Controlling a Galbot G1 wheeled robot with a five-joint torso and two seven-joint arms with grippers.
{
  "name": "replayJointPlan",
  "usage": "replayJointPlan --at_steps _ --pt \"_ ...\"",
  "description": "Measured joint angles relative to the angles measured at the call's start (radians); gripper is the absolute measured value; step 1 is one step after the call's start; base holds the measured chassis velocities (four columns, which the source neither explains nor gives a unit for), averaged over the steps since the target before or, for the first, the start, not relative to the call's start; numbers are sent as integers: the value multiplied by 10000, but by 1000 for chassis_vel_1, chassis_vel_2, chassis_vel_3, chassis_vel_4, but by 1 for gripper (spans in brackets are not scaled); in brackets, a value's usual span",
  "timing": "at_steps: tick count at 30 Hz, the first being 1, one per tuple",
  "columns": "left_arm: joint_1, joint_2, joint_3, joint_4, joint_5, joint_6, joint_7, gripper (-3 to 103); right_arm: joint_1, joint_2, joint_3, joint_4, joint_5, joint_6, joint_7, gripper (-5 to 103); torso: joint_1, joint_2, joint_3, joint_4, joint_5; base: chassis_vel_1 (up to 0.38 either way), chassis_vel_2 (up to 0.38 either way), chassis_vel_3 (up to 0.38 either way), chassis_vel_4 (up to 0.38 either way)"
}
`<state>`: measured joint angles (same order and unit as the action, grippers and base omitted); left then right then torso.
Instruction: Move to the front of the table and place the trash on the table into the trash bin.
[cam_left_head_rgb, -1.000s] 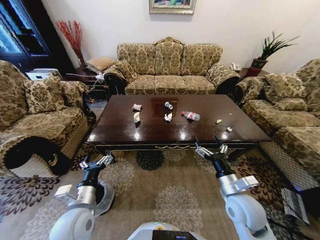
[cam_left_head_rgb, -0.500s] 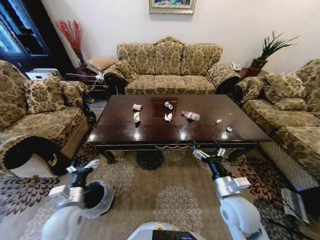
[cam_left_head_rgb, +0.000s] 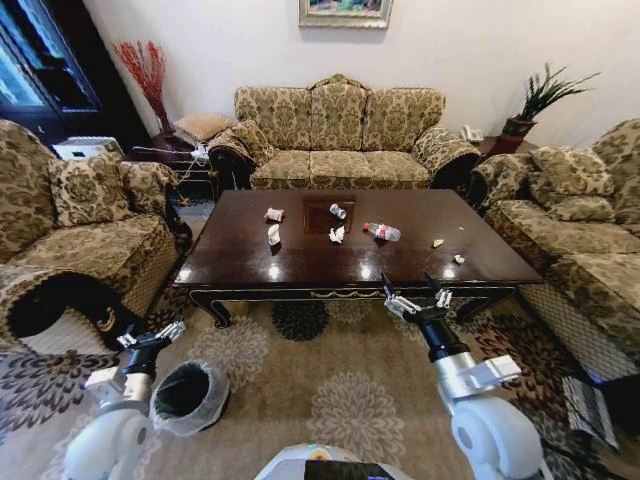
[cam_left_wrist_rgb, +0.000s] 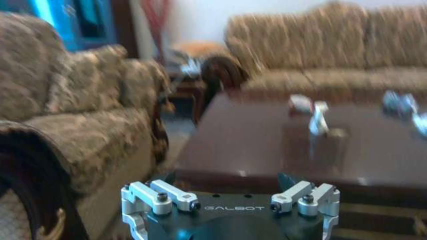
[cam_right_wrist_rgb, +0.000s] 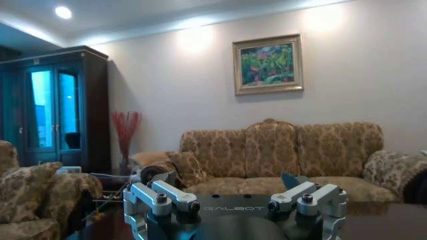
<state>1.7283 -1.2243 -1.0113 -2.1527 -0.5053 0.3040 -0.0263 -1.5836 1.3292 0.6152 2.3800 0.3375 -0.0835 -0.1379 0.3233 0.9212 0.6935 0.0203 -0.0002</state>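
Item: glossy dark brown wooden bench (cam_left_head_rgb: 300, 262) with carved edge, set ahead of the robot. On it, toward the far middle: crumpled white paper wads (cam_left_head_rgb: 273, 234), small silver can (cam_left_head_rgb: 338, 211), clear plastic bottle with red label (cam_left_head_rgb: 381, 231) lying flat, long axis running roughly along the bench's length; tiny pale scraps (cam_left_head_rgb: 437, 243) toward the right end. Small round trash bin with whitish bag liner (cam_left_head_rgb: 187, 395) on the carpet, short of the near left corner. Right gripper (cam_left_head_rgb: 413, 297), fingers spread wide and empty, level with the near edge; the trash lies beyond it, so this arm is judged nearer. Left gripper (cam_left_head_rgb: 150, 334), low beside the bin, fingers parted and empty.
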Motion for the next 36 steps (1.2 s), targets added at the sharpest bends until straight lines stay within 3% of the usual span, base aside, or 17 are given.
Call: replayJointPlan --at_steps 2,4,12,13,16,17,19,20,23,32,34,36 --pt "54 280 -68 -41 -93 506 123 100 18 111 -167 -132 -194 14 226 100 1 0 0 -1 3 0 0 0 0" --pt "63 320 -76 -46 -107 590 146 100 125 176 -340 -280 -320 28 263 100 1 0 0 -1 1 0 0 0 0" --pt "-47 332 -43 7 -79 488 112 100 675 38 -788 -763 -176 -275 390 100 1 0 1 2 4 0 0 0 0" --pt "-134 316 -1 57 -38 357 64 100 675 4 -744 -752 -128 -296 421 100 1 0 1 2 6 0 0 0 0" --pt "-855 161 364 465 327 -806 -354 100 715 -180 -468 -741 -110 -217 611 100 0 1 0 1 1 0 0 0 0" --pt "-855 161 364 465 327 -806 -354 100 715 -180 -468 -741 -110 -217 611 100 0 1 0 1 1 0 0 0 0" --pt "-1376 43 621 758 598 -1660 -672 100 662 -164 -279 -685 -198 -159 732 100 1 0 1 0 3 0 0 0 0" --pt "-1376 43 621 758 598 -1660 -672 100 662 -164 -279 -685 -198 -159 732 100 1 0 1 0 3 0 0 0 0" --pt "-2061 -108 967 1137 950 -2768 -1069 100 709 -51 -221 -593 -422 -161 798 100 1 0 1 -3 2 0 0 0 0" --pt "-2158 -131 1022 1283 966 -2960 -1104 99 632 -49 -124 -568 -572 -216 1205 100 1 0 1 -1 4 0 0 0 0" --pt "-2093 -79 961 1431 798 -2865 -906 96 678 -44 -143 -591 -575 -251 1284 100 1 0 0 -3 3 0 0 0 0" --pt "-1775 131 695 2027 140 -2381 -160 98 770 -38 -176 -651 -607 -302 1372 100 1 0 1 -2 2 0 0 0 0"
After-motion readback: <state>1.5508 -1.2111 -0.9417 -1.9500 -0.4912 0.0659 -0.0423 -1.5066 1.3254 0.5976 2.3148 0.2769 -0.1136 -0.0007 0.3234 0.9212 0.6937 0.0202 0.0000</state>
